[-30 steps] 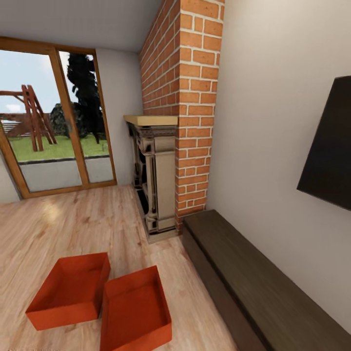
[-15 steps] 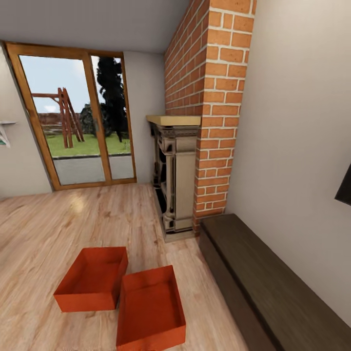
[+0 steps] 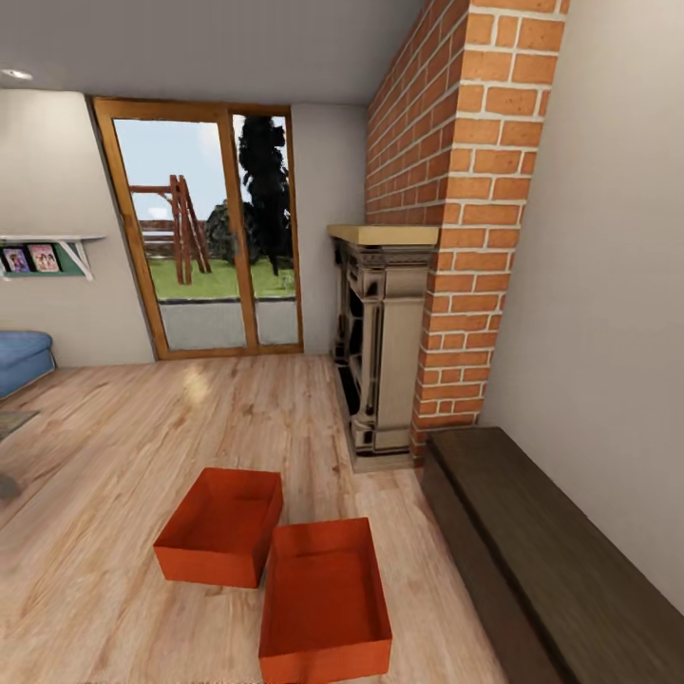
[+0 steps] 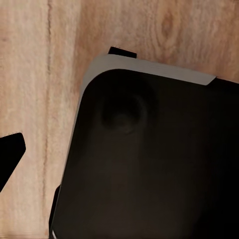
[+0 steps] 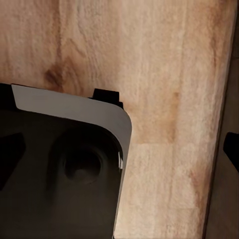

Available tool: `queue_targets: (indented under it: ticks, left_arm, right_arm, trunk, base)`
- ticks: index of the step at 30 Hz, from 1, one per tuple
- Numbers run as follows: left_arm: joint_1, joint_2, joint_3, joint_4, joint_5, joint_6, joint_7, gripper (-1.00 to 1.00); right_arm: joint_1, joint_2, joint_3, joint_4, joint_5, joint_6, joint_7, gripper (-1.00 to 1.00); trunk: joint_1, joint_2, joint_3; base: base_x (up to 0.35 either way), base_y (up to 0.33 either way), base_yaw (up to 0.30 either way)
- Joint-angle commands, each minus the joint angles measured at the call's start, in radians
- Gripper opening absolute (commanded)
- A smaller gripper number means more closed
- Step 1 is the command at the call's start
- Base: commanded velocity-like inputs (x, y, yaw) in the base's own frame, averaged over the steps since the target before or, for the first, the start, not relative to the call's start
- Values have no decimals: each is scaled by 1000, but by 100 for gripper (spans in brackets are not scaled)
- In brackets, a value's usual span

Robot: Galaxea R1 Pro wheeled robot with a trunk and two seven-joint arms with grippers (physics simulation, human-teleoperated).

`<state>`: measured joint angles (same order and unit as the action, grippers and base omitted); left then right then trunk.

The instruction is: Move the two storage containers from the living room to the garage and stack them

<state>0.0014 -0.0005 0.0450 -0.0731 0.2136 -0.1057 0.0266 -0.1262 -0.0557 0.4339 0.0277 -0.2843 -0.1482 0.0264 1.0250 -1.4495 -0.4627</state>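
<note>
Two red-orange storage containers lie side by side on the living room's light wood-plank floor, both lidless and with nothing in them. The farther container [image 3: 220, 525] sits left of the nearer container [image 3: 325, 598], and their corners almost touch. In the left wrist view, my left gripper [image 4: 119, 154] hangs over the planks and my dark base, with one fingertip [image 4: 10, 154] at the picture's edge. My right gripper [image 5: 119, 149] hangs likewise, its fingertips [image 5: 231, 148] spread wide. Both grippers are open and hold nothing. The garage is out of view.
A brick fireplace [image 3: 385, 351] with its chimney [image 3: 465, 218] stands to the right behind the containers. A low dark bench [image 3: 541, 560] runs along the right wall. Glass doors [image 3: 204, 247] are at the back, a blue sofa [image 3: 21, 359] at far left.
The camera has turned left, so the whole picture shifted right. The dark screen left the view; the sofa and a wall shelf came in. The containers stay put on the floor.
</note>
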Motion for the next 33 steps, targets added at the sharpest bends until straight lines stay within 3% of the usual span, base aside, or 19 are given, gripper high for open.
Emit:
queue_targets:
  ticks: [1,6,21,33]
  left_arm:
    - [0,0,4,-1,1,-2,1,100]
    - [0,1,3,-1,1,-2,1,100]
    - [0,0,4,-3,1,-2,2,100]
    - [0,-1,3,-1,0,-1,7,100]
  right_arm:
    - [-1,0,8,3,-13,-6,3,100]
    - [-1,-1,8,3,-18,-8,3,100]
    - [-1,-1,11,3,-13,-9,4,100]
    - [-1,-2,12,4,-14,-7,12,100]
  trunk:
    - [0,-1,-1]
    - [0,-1,-1]
    - [0,-1,-1]
    - [0,-1,-1]
  base:
    - [0,0,276]
    - [0,0,178]
    - [0,0,8]
    - [266,0,0]
